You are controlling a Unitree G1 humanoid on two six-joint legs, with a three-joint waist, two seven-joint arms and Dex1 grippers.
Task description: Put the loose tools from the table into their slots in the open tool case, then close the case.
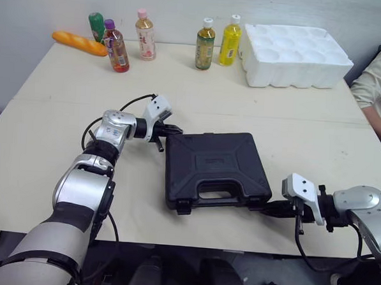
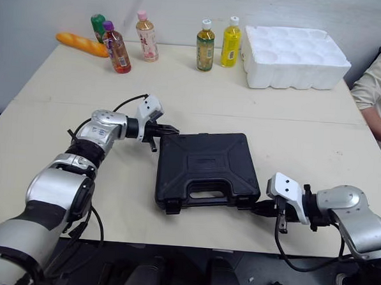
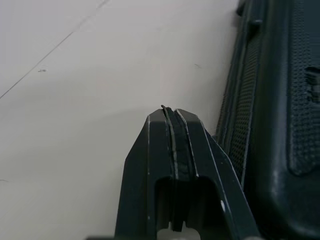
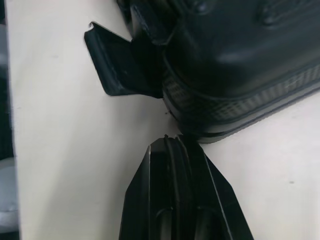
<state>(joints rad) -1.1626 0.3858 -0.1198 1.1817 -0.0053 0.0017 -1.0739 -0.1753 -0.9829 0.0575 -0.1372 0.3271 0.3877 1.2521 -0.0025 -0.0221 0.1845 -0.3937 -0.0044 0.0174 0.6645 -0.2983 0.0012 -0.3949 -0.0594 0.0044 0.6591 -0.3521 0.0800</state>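
- The right end effector (image 1: 265,209) is nearest, low over the front edge of the bench (image 1: 50,141). Its two fingers are pressed together with nothing between them, and the tips sit just at the front right corner of the tool case (image 1: 215,163).
- In the right wrist view, a latch (image 4: 115,70) beside that corner stands swung out from the case wall. I judge that it is not fastened.
- A second latch (image 1: 184,208) pokes out from the front edge on the case's left side, beside the carry handle (image 1: 216,192). It looks unfastened too.
- The tool case lies flat in the middle of the bench with its lid down and its handle toward the robot.
- The left end effector (image 1: 172,130) is at the case's far left corner. Its fingers are closed tight on nothing and sit close against the case's side wall.
- Farther back stand five drink bottles (image 1: 145,35), with a loaf of bread (image 1: 79,43) at the left and a white foam tray (image 1: 294,55) at the right. A person's sleeve (image 1: 375,85) shows at the right edge.
- Progress: the other things on the bench are food, drinks and packing, so I judge that the tools are stowed. The lid is shut, and what seems left is pressing the two front latches home.
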